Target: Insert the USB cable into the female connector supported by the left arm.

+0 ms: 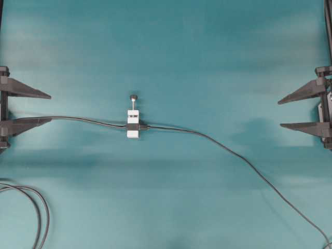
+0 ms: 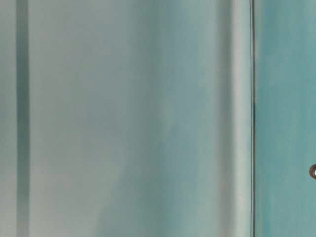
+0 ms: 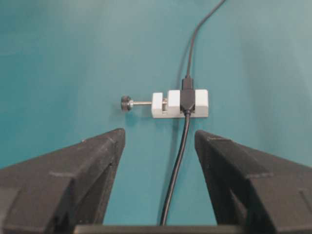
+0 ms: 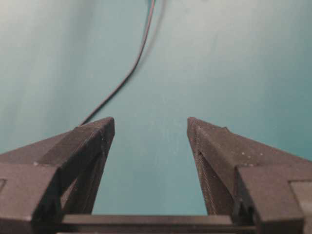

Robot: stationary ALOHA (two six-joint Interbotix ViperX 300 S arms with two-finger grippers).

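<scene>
The white connector block lies near the middle of the teal bench in the overhead view, its thin rod and black knob pointing toward the top of the frame. A black band crosses the block. From its left side a dark cable tail runs to the left edge of the frame, passing by the lower finger of the left gripper. From its right side the USB cable leaves the block and curves down to the lower right corner; its plug end sits against the block, and the left wrist view shows a black plug seated at the band.

The left gripper's fingers stand wide apart and hold nothing; the block lies ahead of them, well apart. The right gripper at the right edge also has its fingers spread wide and empty, with the cable running off ahead of them. Looped dark cables lie at the lower left corner. The table-level view is blurred and shows nothing clear.
</scene>
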